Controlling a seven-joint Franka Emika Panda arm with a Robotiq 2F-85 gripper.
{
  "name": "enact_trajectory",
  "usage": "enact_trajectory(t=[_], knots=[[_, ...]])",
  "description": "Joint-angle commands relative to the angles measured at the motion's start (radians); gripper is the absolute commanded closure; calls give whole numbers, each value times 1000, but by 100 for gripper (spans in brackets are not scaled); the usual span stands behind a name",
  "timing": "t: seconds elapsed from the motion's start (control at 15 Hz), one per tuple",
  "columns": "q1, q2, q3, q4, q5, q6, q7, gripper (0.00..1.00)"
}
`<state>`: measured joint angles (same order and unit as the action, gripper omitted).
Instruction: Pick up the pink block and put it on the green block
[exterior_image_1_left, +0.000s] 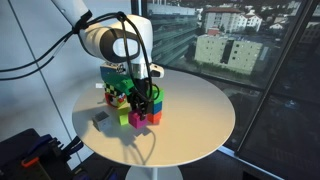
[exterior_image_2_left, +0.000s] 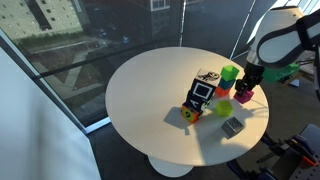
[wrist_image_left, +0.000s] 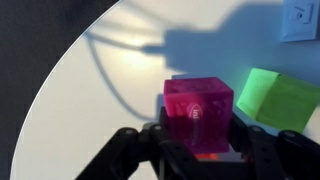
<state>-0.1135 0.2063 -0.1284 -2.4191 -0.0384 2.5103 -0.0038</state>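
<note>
The pink block (wrist_image_left: 198, 110) sits between my gripper's (wrist_image_left: 200, 150) two black fingers, which press on its sides. In both exterior views the pink block (exterior_image_1_left: 138, 118) (exterior_image_2_left: 243, 97) is low over the table among the other cubes, under the gripper (exterior_image_1_left: 141, 103) (exterior_image_2_left: 247, 88). The green block (exterior_image_2_left: 230, 73) stands just beyond it, apart from it. In the wrist view a green cube (wrist_image_left: 278, 100) lies close to the right of the pink block; I cannot tell whether it is the green block or the lime one.
On the round white table (exterior_image_2_left: 140, 90) are a lime cube (exterior_image_2_left: 224, 107), a red-orange cube (exterior_image_2_left: 220, 90), a black box with a white pattern (exterior_image_2_left: 200, 95), a small orange piece (exterior_image_2_left: 187, 114) and a grey block (exterior_image_2_left: 232, 126). The table edge curves close by (wrist_image_left: 60, 90).
</note>
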Motion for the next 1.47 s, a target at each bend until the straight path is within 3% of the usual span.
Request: enact_trajectory(t=[0.0,0.6,1.4], knots=[[4,-71,-10,3,-36,-71,19,70],[-1,-168,-2,37,-36,-202,25,70],[1,-184,5,146,-14,-299,47,70]])
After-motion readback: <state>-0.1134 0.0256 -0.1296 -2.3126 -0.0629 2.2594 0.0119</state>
